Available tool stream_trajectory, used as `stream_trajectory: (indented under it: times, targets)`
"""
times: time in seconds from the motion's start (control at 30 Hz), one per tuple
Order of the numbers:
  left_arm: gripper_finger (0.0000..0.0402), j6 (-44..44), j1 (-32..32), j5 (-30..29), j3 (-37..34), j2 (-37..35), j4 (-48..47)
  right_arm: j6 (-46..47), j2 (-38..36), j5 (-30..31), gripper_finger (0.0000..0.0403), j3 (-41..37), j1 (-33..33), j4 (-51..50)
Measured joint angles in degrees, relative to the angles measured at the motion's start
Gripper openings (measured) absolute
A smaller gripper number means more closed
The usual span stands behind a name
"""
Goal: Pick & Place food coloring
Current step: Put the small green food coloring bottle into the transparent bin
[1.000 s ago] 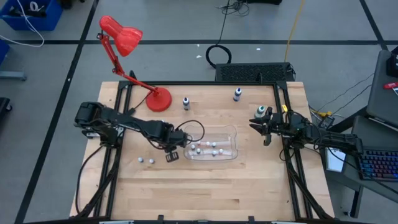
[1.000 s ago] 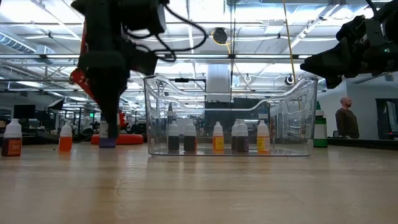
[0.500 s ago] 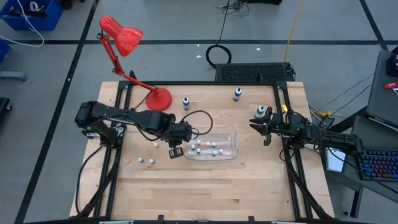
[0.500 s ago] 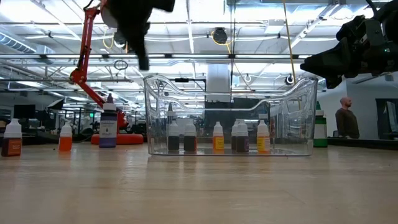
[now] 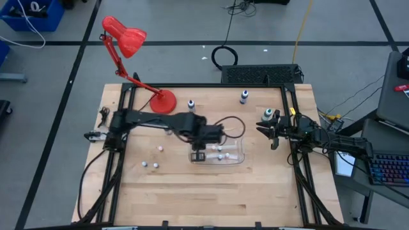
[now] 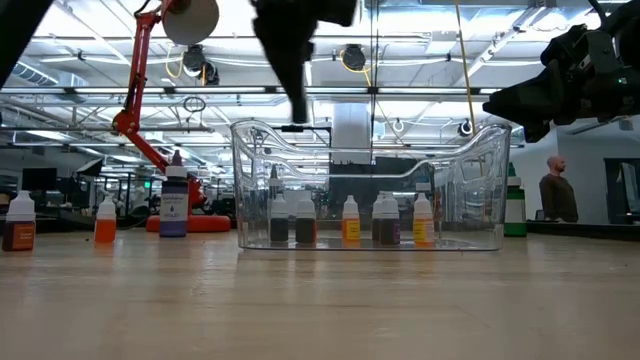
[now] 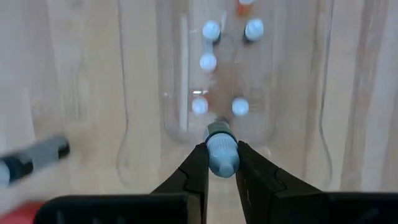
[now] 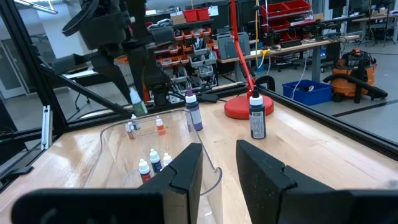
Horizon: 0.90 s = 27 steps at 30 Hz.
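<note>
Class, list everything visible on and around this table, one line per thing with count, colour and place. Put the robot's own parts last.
clear tray: one, transparent, centre of the table.
small bottles in the tray: at least five, white caps, standing upright.
loose small bottles: three, white caps, on the table left of the tray.
taller bottles: three, dark bodies; two on the far side, one green-capped beside the right gripper.
lamp: one, red, far left of the table.
person: one, in the room beyond.
held bottle: one, pale blue cap, over the tray's left end.
left gripper: shut on the held bottle.
right gripper: open, empty, right of the tray.
</note>
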Motion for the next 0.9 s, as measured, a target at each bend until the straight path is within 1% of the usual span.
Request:
stream_trajectory:
  times: [0.07,0.17,0.37,0.43,0.6,0.8,0.9]
  targets:
    - [0.0059,1.94,0.46,0.84,2.72,2.59,0.05,0.01,0.0,0.0,0.0089,0.0,-0.01,0.01]
    - [0.0059,4.78,0.79,2.53,4.39,5.42,0.92,0.0,0.0,0.01,0.0089,-0.01,-0.01,0.0]
    - [0.0059,5.56,0.74,5.55,4.09,8.69,3.07,-0.01,0.0,0.01,0.0089,-0.01,-0.01,0.01]
    - [0.0059,6.22,0.41,5.63,4.09,9.68,4.37,0.01,0.0,0.01,0.0089,0.0,-0.02,0.01]
    - [0.0059,7.44,-0.37,8.35,4.08,11.81,7.77,0.0,0.0,0.01,0.0089,-0.01,0.0,-0.01]
    - [0.0059,8.49,-0.78,7.91,3.98,13.33,9.83,-0.01,0.0,0.01,0.0089,-0.02,0.0,0.01]
    - [0.0059,8.32,-0.93,5.55,4.02,14.3,11.48,0.01,0.0,0.01,0.0089,-0.01,-0.02,0.03]
